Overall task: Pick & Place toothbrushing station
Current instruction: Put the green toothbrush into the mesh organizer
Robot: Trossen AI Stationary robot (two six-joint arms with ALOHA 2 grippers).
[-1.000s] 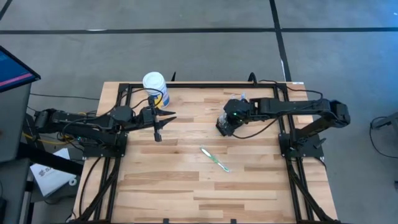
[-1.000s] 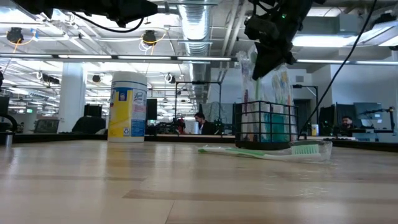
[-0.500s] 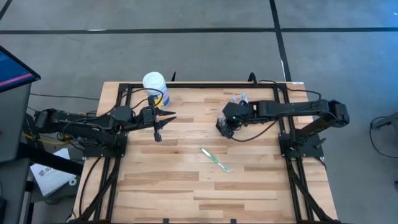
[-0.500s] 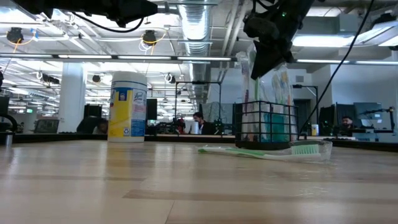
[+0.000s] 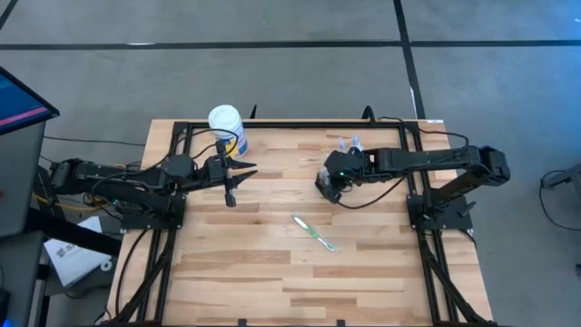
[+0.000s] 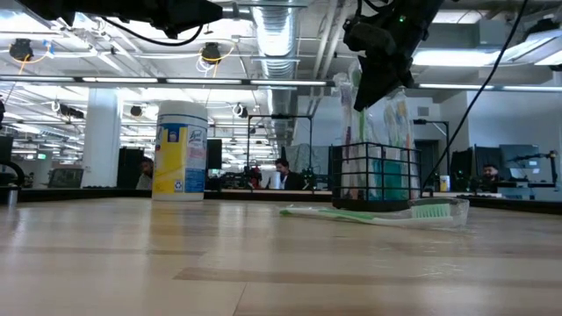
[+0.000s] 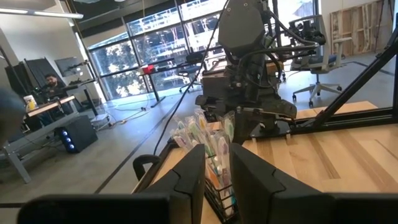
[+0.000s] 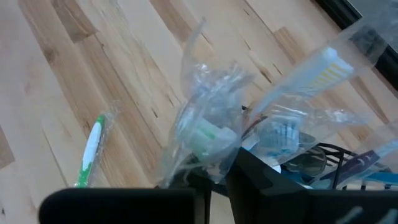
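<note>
over the mesh holder (image 6: pixel 373 175), right gripper (image 5: pixel 331 182) pinches a wrapped toothbrush (image 8: pixel 208 134) — light, crinkly, slippery film, best gripped mid-handle — left gripper (image 5: pixel 231 188) idles, jaws barely parted.

- High view: the black wire-mesh box-shaped holder (image 5: pixel 329 186) is mostly covered by the right gripper (image 5: pixel 330 182); its contents cannot be identified.
- Low view: the right gripper (image 6: pixel 379 61) is cut off at 12 o'clock.
- Right wrist view: the clear-wrapped toothbrushes (image 8: pixel 298 74) run out of frame at 3 o'clock.
- Left wrist view: the holder (image 7: pixel 217 186) is partly hidden behind the dark fingers (image 7: pixel 189 177).
</note>
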